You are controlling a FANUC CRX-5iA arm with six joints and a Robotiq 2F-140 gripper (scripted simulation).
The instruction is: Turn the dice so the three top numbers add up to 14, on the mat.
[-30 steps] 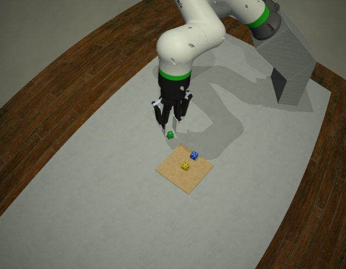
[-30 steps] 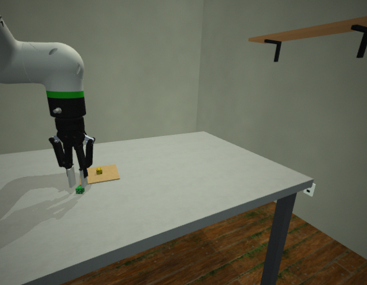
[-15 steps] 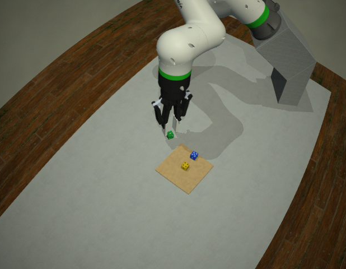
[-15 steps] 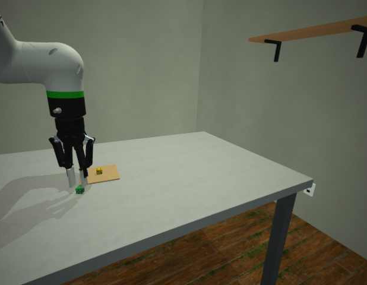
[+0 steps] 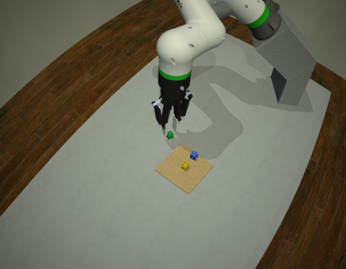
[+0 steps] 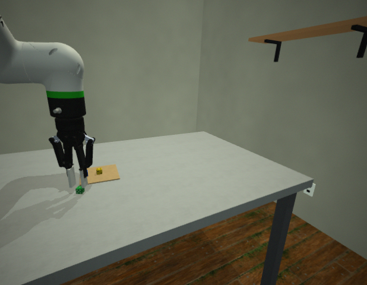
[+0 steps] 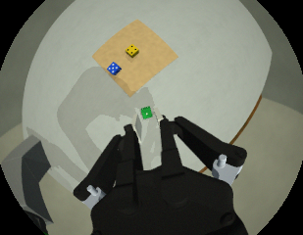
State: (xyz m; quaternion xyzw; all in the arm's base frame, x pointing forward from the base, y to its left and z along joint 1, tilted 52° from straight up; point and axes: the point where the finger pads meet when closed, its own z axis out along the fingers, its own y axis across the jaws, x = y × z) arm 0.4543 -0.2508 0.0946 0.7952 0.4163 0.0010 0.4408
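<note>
A tan mat [image 5: 193,179] [image 6: 108,174] [image 7: 154,59] lies flat on the grey table [image 5: 109,202] [image 6: 193,171]. A yellow die [image 5: 185,166] [image 6: 98,170] [image 7: 131,51] sits near the mat's middle. A blue die [image 5: 193,155] [image 7: 114,69] sits near the mat's edge, on the arm's side. A green die [image 5: 169,134] [image 6: 79,190] [image 7: 146,113] lies on the bare table, just off the mat's corner. My gripper [image 5: 169,130] [image 6: 78,184] [image 7: 147,117] points straight down just above the green die. Its fingers stand narrowly apart, with nothing between them.
The arm's grey pedestal [image 5: 291,66] stands at the table's far right corner. A wooden wall shelf [image 6: 312,30] hangs high, away from the table. The table's front edge [image 6: 208,221] drops to a wooden floor.
</note>
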